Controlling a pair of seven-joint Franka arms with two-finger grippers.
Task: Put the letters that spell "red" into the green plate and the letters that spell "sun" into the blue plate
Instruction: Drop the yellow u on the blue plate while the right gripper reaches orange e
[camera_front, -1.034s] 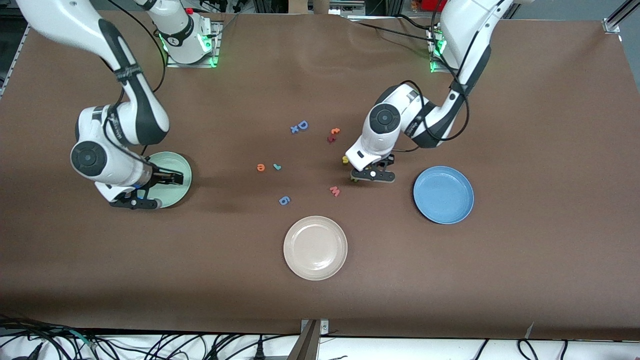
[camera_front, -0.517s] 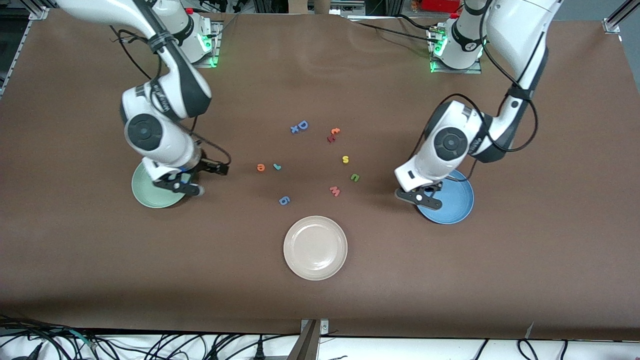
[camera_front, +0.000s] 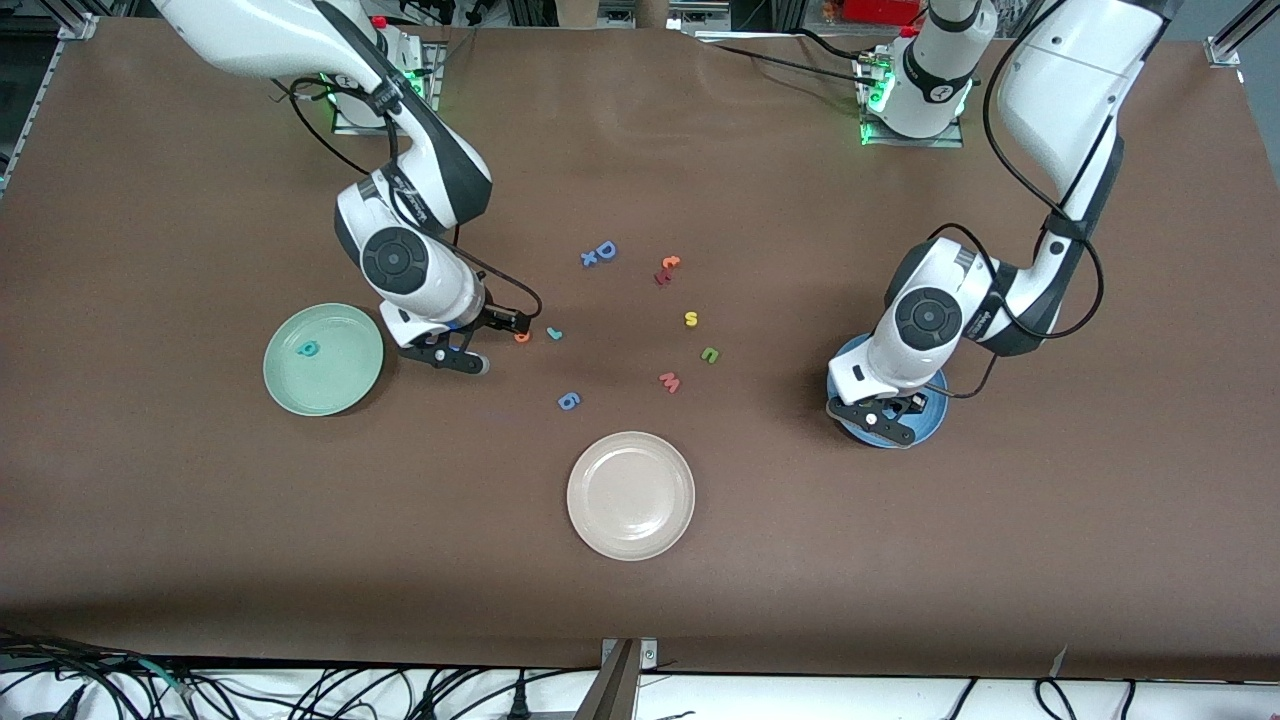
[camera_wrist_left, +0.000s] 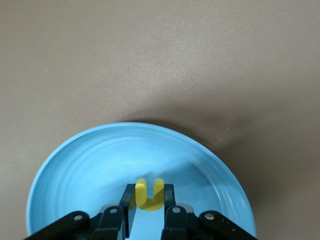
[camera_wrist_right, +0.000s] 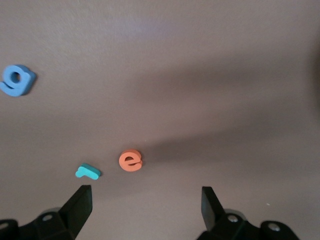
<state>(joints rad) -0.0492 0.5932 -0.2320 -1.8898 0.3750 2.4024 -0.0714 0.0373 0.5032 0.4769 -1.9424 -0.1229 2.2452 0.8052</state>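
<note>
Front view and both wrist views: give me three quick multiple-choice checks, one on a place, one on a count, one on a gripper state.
1. Where is the teal d?
A. in the green plate
B. in the beige plate
C. on the bare table beside the blue g

2. How many letters lie in the beige plate?
A. two
B. one
C. none

3. What is the left gripper doing?
A. open over the pink w
B. shut on the yellow u over the blue plate
C. open over the green plate

Answers: 1 A, the d lies inside the green plate. 2 C, that plate shows only its own surface. 3 B, the left wrist view shows its fingers pinching the yellow u above the blue plate.
</note>
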